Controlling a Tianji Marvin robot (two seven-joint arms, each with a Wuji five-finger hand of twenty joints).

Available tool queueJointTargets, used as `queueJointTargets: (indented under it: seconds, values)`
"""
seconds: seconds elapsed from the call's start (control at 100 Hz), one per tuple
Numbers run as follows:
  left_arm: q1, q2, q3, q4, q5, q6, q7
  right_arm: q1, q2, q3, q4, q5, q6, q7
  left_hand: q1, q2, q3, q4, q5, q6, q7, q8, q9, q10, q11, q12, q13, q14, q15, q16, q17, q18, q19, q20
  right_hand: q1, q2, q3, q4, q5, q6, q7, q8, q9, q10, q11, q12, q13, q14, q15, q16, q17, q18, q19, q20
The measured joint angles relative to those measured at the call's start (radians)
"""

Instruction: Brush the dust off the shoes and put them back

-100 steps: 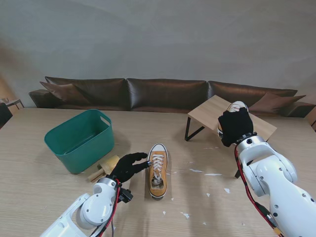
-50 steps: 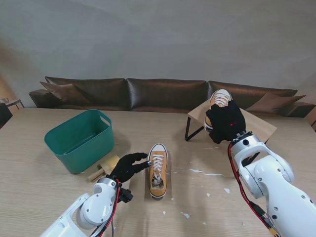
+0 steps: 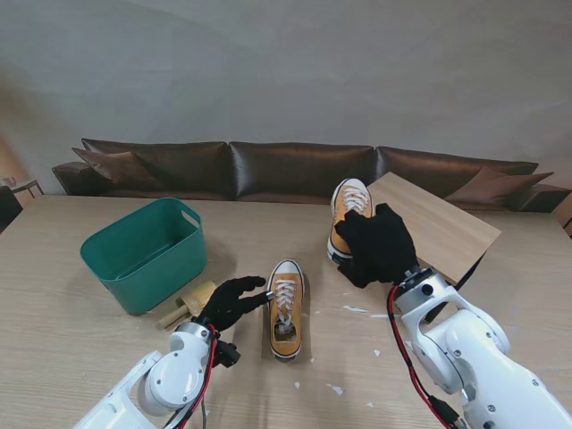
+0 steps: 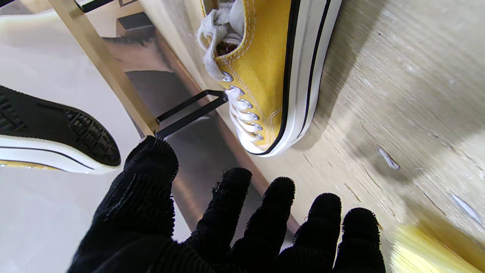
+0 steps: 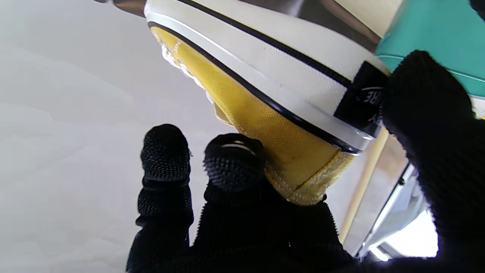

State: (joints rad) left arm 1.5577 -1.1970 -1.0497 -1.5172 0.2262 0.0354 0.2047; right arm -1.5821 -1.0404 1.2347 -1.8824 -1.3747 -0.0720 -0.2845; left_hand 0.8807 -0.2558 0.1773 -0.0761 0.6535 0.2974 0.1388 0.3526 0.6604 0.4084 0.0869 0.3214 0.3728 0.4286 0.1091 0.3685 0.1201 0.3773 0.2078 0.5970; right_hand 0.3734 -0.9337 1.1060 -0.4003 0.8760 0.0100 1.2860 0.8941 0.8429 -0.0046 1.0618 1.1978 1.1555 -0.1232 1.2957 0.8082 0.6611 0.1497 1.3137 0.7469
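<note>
One yellow canvas sneaker [image 3: 286, 307] [image 4: 265, 72] with white laces lies flat on the table in front of me, toe pointing away. My left hand [image 3: 231, 302] [image 4: 227, 231], in a black glove, is open just left of it, fingertips by its side. My right hand [image 3: 380, 244] [image 5: 288, 197] is shut on the heel of a second yellow sneaker [image 3: 347, 214] [image 5: 265, 102] and holds it in the air, left of the low wooden stand [image 3: 438, 223]. A wooden brush [image 3: 188, 304] lies by my left wrist, partly hidden.
A green plastic tub [image 3: 143, 252] stands on the left of the table. White scraps [image 3: 366, 310] are scattered across the tabletop between and in front of the arms. A brown sofa [image 3: 268, 170] runs along the far edge.
My right hand has carried the second sneaker off the wooden stand, leftward and nearer to me. The left hand and the sneaker on the table have stayed put.
</note>
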Motion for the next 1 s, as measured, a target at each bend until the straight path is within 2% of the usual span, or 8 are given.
queueJointTargets:
  seconds: [0.3, 0.58, 1.0]
  values:
    - [0.007, 0.0, -0.005, -0.003, 0.001, 0.0, 0.001, 0.007, -0.005, -0.094, 0.034, 0.041, -0.01, -0.093, 0.0, 0.0, 0.0, 0.0, 0.0, 0.0, 0.0, 0.0, 0.0, 0.0, 0.0, 0.0, 0.0, 0.0, 0.0, 0.0, 0.0, 0.0, 0.0, 0.0, 0.0, 0.0, 0.0, 0.0, 0.0, 0.0, 0.007, -0.01, 0.0, 0.0, 0.012, -0.01, 0.01, -0.008, 0.002, 0.0, 0.0, -0.012, 0.0, 0.0]
    - [0.01, 0.0, -0.007, -0.005, 0.001, 0.0, 0.002, 0.01, -0.013, -0.142, 0.079, 0.087, -0.026, -0.14, 0.0, 0.0, 0.0, 0.0, 0.0, 0.0, 0.0, 0.0, 0.0, 0.0, 0.0, 0.0, 0.0, 0.0, 0.0, 0.0, 0.0, 0.0, 0.0, 0.0, 0.0, 0.0, 0.0, 0.0, 0.0, 0.001, 0.032, -0.015, 0.0, 0.0, 0.027, -0.017, 0.01, -0.008, 0.002, 0.0, 0.0, -0.012, 0.001, 0.0]
    - [0.006, 0.0, -0.004, -0.004, -0.007, 0.006, -0.001, 0.008, -0.015, -0.177, 0.151, 0.113, -0.056, -0.156, 0.001, 0.009, -0.009, 0.0, 0.0, 0.0, 0.0, 0.0, 0.0, 0.001, 0.0, 0.0, 0.0, 0.0, 0.0, 0.0, 0.0, 0.0, 0.0, 0.0, 0.0, 0.0, 0.0, 0.0, 0.0, 0.001, 0.04, -0.03, 0.0, 0.0, 0.037, -0.03, 0.01, -0.009, 0.003, -0.001, 0.0, -0.013, 0.001, 0.0]
